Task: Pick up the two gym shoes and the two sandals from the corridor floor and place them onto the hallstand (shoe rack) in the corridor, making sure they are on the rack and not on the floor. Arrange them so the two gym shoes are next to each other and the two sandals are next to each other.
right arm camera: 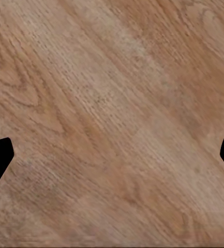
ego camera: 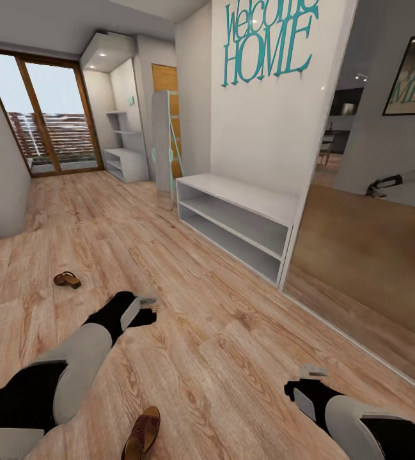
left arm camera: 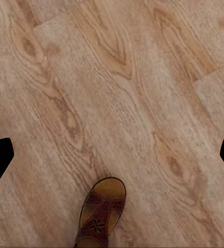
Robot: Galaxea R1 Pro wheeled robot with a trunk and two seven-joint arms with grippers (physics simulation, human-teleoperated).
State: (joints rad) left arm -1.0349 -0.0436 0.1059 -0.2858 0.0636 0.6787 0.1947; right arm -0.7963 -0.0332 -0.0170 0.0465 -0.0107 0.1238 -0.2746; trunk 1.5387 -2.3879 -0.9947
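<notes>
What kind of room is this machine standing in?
Most likely a home's entrance corridor: a "Welcome HOME" sign on the wall, a low white shoe rack beneath it, and sandals lying on the wood-plank floor.

The corridor floor (ego camera: 233,345) is light-brown wood-plank laminate with bold grain and a dull sheen. Both sandals (ego camera: 67,279) (left arm camera: 102,213) look like dark brown leather, with smooth tan footbeds. The hallstand (ego camera: 239,220) is smooth, white, faintly glossy board.

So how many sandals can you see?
2. One sandal lies on the floor farther off at left; the other sandal lies near the robot. None hidden that I can tell.
</notes>
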